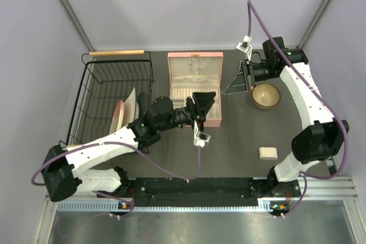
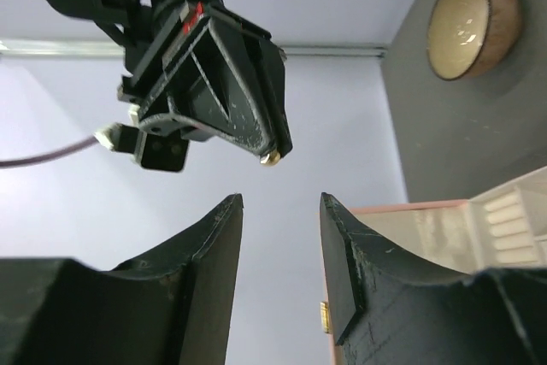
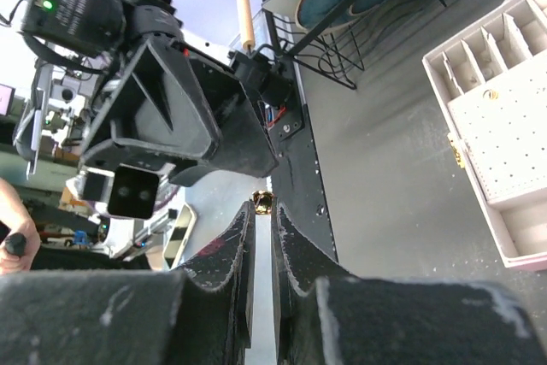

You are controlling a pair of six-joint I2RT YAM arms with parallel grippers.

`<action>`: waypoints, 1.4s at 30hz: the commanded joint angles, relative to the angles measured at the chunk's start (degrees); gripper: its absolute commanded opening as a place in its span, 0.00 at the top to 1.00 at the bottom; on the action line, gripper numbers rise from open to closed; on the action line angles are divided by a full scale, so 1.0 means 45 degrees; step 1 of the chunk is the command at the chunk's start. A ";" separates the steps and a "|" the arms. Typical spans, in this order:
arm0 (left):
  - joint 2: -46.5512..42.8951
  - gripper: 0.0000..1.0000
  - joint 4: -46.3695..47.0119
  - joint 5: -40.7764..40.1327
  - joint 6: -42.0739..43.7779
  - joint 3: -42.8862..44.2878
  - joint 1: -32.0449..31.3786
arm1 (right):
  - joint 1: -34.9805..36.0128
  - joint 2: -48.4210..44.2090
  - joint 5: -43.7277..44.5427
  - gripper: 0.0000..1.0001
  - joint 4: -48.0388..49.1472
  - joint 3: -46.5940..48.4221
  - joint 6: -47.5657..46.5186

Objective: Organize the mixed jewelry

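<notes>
My right gripper (image 1: 226,90) hangs above the table between the open pink jewelry box (image 1: 217,119) and the round wooden bowl (image 1: 266,96). It is shut on a tiny gold piece (image 3: 263,202) at its fingertips. That piece also shows in the left wrist view (image 2: 271,158). My left gripper (image 1: 209,103) is open and empty over the box's right front part, facing the right gripper. Its jaws (image 2: 282,204) hold nothing. The box's white compartments (image 3: 504,100) show in the right wrist view. A thin chain can be made out in the box's open lid.
A black wire basket (image 1: 91,92) holding plates stands at the left, with a wooden stick (image 1: 117,53) behind it. A small white block (image 1: 267,152) lies at the front right. Grey walls close in the back and sides.
</notes>
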 commanded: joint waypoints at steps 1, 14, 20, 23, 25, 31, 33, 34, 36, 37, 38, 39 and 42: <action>-0.0191 0.53 0.2981 0.1207 0.3153 -0.0673 -0.0043 | 0.0078 0.0076 -0.0536 0.92 0.0043 0.0774 0.0748; -0.0288 0.55 0.4157 0.0681 0.5951 -0.1202 -0.0044 | 0.0546 0.0251 -0.0322 0.92 0.0023 0.2198 0.2351; -0.0581 0.57 0.4037 0.0155 0.6128 -0.1241 -0.0043 | 0.0995 0.0681 -0.0244 0.91 -0.0016 0.3820 0.3132; -0.0699 0.57 0.4212 -0.0119 0.6284 -0.1338 -0.0043 | 0.1210 0.0896 -0.0263 0.91 -0.0035 0.4192 0.3328; -0.0699 0.58 0.4350 -0.0256 0.6537 -0.1377 -0.0043 | 0.1366 0.0955 -0.0224 0.91 -0.0035 0.4251 0.3367; -0.0699 0.60 0.4428 -0.0608 0.6674 -0.1377 -0.0024 | 0.1503 0.0975 -0.0224 0.91 0.0004 0.4153 0.3348; -0.0641 0.60 0.4448 -0.0705 0.6713 -0.1339 -0.0043 | 0.1523 0.0936 -0.0243 0.91 -0.0016 0.4134 0.3348; -0.0621 0.60 0.4390 -0.0706 0.6733 -0.1338 -0.0024 | 0.1542 0.0897 -0.0243 0.91 -0.0016 0.4095 0.3348; -0.0563 0.60 0.4331 -0.0725 0.6752 -0.1319 -0.0043 | 0.1542 0.0857 -0.0263 0.90 0.0023 0.4017 0.3309; -0.0562 0.60 0.4311 -0.0725 0.6772 -0.1300 -0.0024 | 0.1543 0.0838 -0.0282 0.90 0.0004 0.3997 0.3309; -0.0523 0.60 0.4292 -0.0725 0.6791 -0.1241 -0.0043 | 0.1562 0.0799 -0.0282 0.90 0.0023 0.3920 0.3270; -0.0484 0.60 0.4291 -0.0745 0.6811 -0.1221 -0.0043 | 0.1562 0.0779 -0.0282 0.90 0.0004 0.3880 0.3250; -0.0386 0.61 0.4311 -0.0687 0.6908 -0.1085 -0.0043 | 0.1621 0.0682 -0.0282 0.90 0.0023 0.3763 0.3231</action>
